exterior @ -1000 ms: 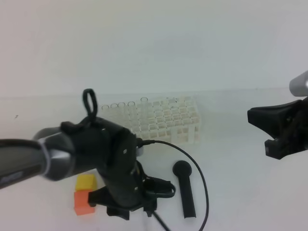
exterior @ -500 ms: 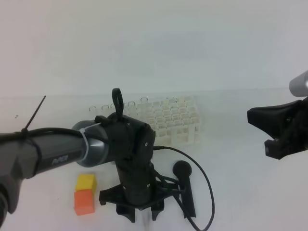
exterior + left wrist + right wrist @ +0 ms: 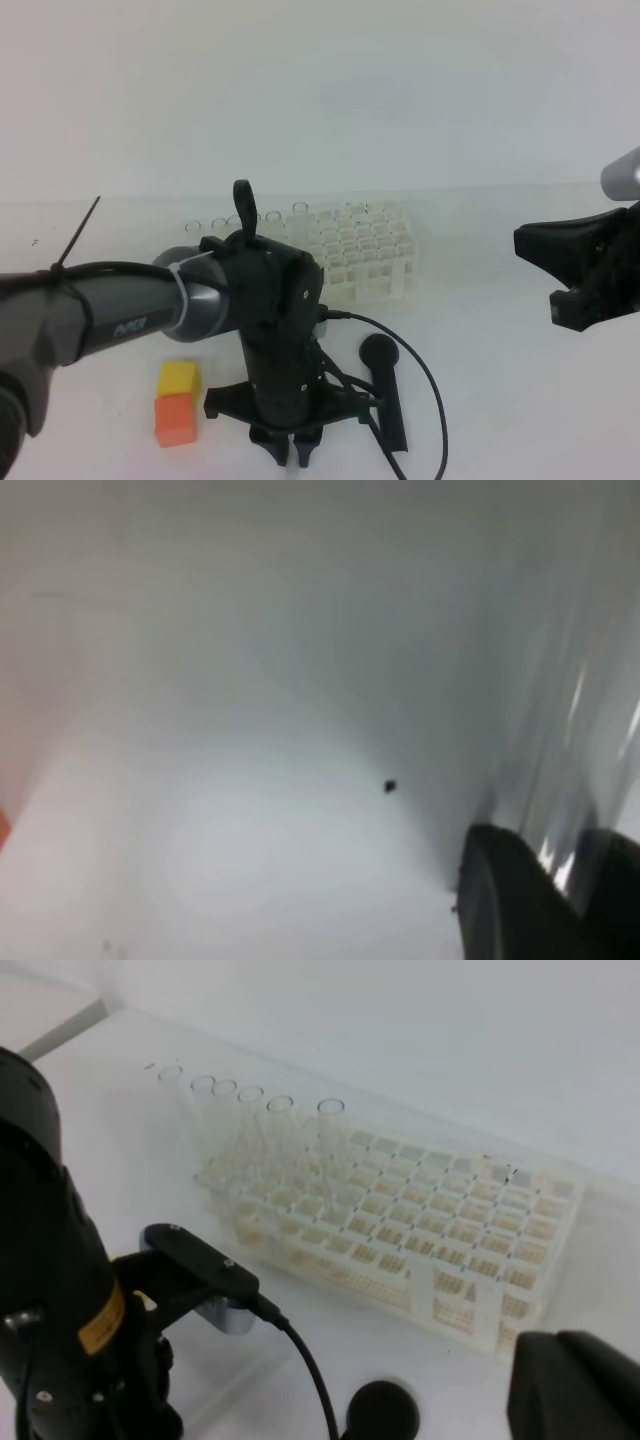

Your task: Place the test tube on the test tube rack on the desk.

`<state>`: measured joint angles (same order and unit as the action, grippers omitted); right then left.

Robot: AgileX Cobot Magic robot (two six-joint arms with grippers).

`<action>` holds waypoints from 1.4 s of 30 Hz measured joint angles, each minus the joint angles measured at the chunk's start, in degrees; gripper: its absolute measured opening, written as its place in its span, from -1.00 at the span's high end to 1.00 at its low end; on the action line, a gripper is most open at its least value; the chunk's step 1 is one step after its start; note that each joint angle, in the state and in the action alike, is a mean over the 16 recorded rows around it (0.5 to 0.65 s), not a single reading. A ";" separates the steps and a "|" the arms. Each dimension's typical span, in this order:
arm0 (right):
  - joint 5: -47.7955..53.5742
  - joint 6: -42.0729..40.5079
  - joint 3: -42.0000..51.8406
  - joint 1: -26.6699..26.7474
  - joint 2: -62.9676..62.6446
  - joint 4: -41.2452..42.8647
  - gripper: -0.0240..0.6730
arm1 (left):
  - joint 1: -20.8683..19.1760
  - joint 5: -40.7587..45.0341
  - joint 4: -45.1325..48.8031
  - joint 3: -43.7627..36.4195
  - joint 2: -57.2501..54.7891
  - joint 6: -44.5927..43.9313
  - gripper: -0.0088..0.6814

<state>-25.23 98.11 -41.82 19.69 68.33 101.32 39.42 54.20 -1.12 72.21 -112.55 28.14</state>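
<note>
The white test tube rack stands on the desk at mid-back; it also shows in the right wrist view. My left gripper points straight down at the desk's front. In the left wrist view its dark fingertips stand close together with the clear test tube between them, low on the desk. My right gripper hovers closed and empty at the far right, well away from the rack.
Several clear tubes stand in the rack's left rows. A black club-shaped object lies right of my left gripper, with a black cable looping past it. A yellow block and an orange block sit at the left.
My left arm swung right and turned to point straight down, then sank slightly. Its fingers drew closer together. The right arm has not moved.
</note>
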 joint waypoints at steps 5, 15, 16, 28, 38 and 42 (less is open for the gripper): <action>0.00 -0.66 0.00 0.00 0.00 0.00 0.94 | 0.00 2.59 0.06 4.17 1.98 -3.31 0.98; -0.06 -1.80 0.00 0.00 -0.37 0.00 0.94 | -0.91 0.13 0.12 11.14 7.81 -13.81 0.98; -0.07 -1.84 0.00 0.00 -0.58 0.00 0.94 | -1.22 -0.84 -0.85 11.26 8.23 -15.72 0.98; 0.60 -3.50 0.00 0.00 -7.26 0.00 0.94 | -6.66 -17.46 -30.77 0.42 11.25 -52.10 0.98; 0.51 -5.03 0.00 0.00 -12.15 0.00 0.94 | -8.54 -27.89 -76.05 -20.66 21.62 -102.93 0.98; -0.32 -5.11 0.00 0.00 -12.58 0.00 0.94 | -8.58 -28.93 -90.60 -26.88 26.65 -118.98 0.98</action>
<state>-25.55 93.00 -41.82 19.69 55.75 101.32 30.83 25.27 -91.72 45.33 -85.90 -90.84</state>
